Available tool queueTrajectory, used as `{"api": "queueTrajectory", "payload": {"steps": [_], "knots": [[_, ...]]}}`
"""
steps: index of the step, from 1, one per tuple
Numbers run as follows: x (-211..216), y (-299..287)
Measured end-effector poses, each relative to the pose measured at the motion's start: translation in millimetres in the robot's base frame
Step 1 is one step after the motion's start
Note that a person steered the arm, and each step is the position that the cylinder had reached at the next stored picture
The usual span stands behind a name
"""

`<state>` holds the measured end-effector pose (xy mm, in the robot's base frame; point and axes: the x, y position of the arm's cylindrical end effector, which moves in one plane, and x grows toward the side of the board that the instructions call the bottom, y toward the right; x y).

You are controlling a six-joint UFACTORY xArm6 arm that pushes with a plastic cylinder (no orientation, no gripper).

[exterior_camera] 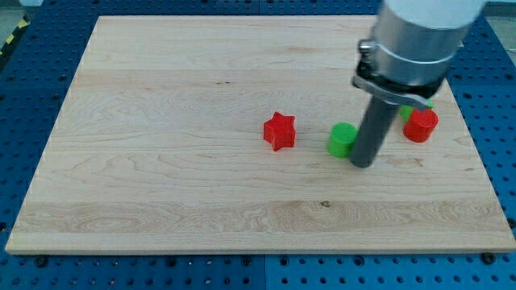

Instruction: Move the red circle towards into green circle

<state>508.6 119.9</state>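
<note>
The red circle lies near the board's right edge. A green block peeks out just above and left of it, mostly hidden by the arm; its shape cannot be made out. The green circle lies right of the board's middle. My tip rests on the board just right of the green circle, close to it or touching it, and left of the red circle. A red star lies left of the green circle.
The wooden board sits on a blue perforated table. The arm's grey body covers the board's upper right part.
</note>
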Motion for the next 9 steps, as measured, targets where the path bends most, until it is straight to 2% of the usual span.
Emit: {"api": "queueTrajectory", "payload": {"steps": [1, 2, 5, 7, 8, 9], "knots": [[0.0, -25.4], [8.3, 1.4], [5.7, 179.7], [-1.5, 203.1], [-35.6, 203.2], [-52.3, 181.4]]}}
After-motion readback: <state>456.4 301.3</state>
